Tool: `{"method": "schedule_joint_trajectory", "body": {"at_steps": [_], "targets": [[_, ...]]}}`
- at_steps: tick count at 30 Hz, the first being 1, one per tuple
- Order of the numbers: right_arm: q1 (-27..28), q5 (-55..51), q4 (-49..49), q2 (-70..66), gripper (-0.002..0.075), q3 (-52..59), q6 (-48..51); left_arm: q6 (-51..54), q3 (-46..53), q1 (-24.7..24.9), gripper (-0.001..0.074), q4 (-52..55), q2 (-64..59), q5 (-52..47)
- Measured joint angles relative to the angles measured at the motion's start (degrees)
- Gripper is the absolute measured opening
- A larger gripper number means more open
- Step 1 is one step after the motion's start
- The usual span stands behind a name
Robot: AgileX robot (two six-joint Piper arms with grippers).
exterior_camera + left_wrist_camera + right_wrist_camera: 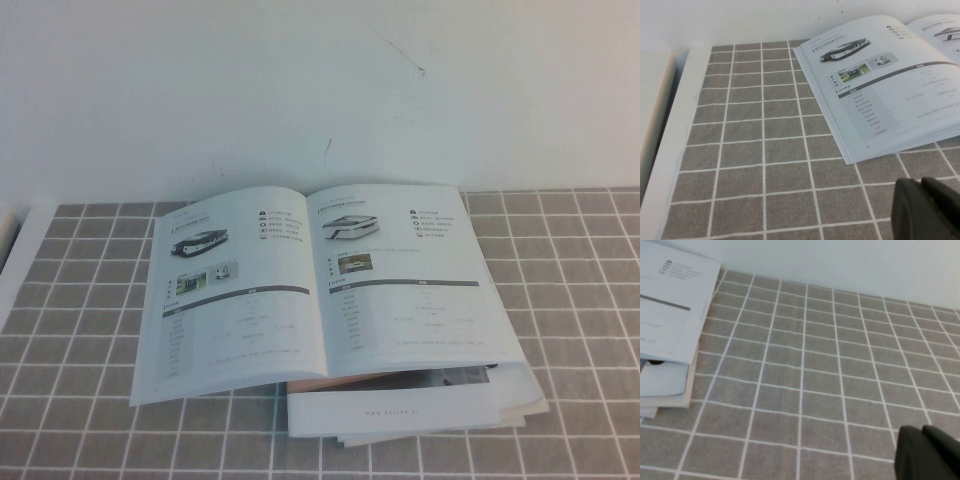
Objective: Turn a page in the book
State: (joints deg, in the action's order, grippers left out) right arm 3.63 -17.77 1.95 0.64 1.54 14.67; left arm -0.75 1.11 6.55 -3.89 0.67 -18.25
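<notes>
High view overhead; 2 wrist views low, sharing book [310,285].

You can't read the book's [315,280] small print; the faint line on the white booklet [400,412] under it, toward the table's near edge, stays illegible too

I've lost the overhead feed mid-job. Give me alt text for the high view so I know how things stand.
The book lies open and flat on the grey checked tablecloth, both pages showing vehicle photos and spec tables, resting on a stack of white booklets that juts out at its near right. Neither the left gripper nor the right gripper appears in this view; each shows only in its own wrist view, away from the book.
</notes>
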Motion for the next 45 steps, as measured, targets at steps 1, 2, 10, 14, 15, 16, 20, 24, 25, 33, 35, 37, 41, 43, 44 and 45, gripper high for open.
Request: {"method": "schedule_joint_trajectory", "body": {"at_steps": [1,2,10,14,15,16,20,24,25,33,35,37,41,43,44,45], "targets": [[0.00,-0.38,0.33,0.00,-0.0001,0.00,0.00,0.00,0.00,0.00,-0.0004,0.00,0.00,0.00],[0.00,-1.03,1.04,0.00,-0.0001,-0.13,0.00,0.00,0.00,0.00,-0.0004,0.00,0.00,0.00],[0.00,-2.59,2.30,0.00,-0.0001,-0.36,0.00,0.00,0.00,0.00,-0.0004,0.00,0.00,0.00],[0.00,-2.59,2.57,0.00,-0.0001,-0.36,-2.41,0.00,0.00,0.00,-0.0004,0.00,0.00,0.00],[0.00,-2.59,2.57,0.00,-0.0001,-0.36,-3.26,0.00,0.00,0.00,-0.0004,0.00,0.00,0.00],[0.00,-2.59,2.57,0.00,-0.0001,-0.36,-3.94,0.00,0.00,0.00,-0.0004,0.00,0.00,0.00],[0.00,-2.59,2.46,0.00,-0.0001,-0.36,-4.04,0.00,0.00,0.00,-0.0004,0.00,0.00,0.00],[0.00,-2.59,2.46,0.00,-0.0001,-0.36,-3.58,0.00,0.00,0.00,-0.0004,0.00,0.00,0.00],[0.00,-2.59,2.46,0.00,-0.0001,-0.36,-3.58,0.00,0.00,0.00,-0.0004,0.00,0.00,0.00],[0.00,-2.59,2.36,0.00,-0.0001,-0.36,-3.09,0.00,-0.04,0.00,-0.0004,0.00,0.00,0.00],[0.00,-2.59,1.99,0.00,-0.0001,-0.36,-0.94,0.00,-0.04,0.00,-0.0004,0.00,0.00,0.00],[0.00,-2.59,1.90,0.00,-0.0001,-0.36,0.85,0.00,-0.04,0.00,-0.0004,0.00,0.00,0.00],[0.00,-2.59,1.74,0.00,-0.0001,-0.36,1.98,0.00,-0.04,0.00,-0.0004,0.00,0.00,0.00],[0.00,-2.59,1.63,0.00,-0.0001,-0.36,2.10,0.00,-0.04,0.00,-0.0004,0.00,0.00,0.00],[0.00,-2.59,1.50,0.00,-0.0001,-0.36,2.19,0.00,-0.04,0.00,-0.0004,0.00,0.00,0.00],[0.00,-2.59,1.40,0.00,-0.0001,-0.36,2.19,0.00,-0.04,0.00,-0.0004,0.00,0.00,0.00]]}}
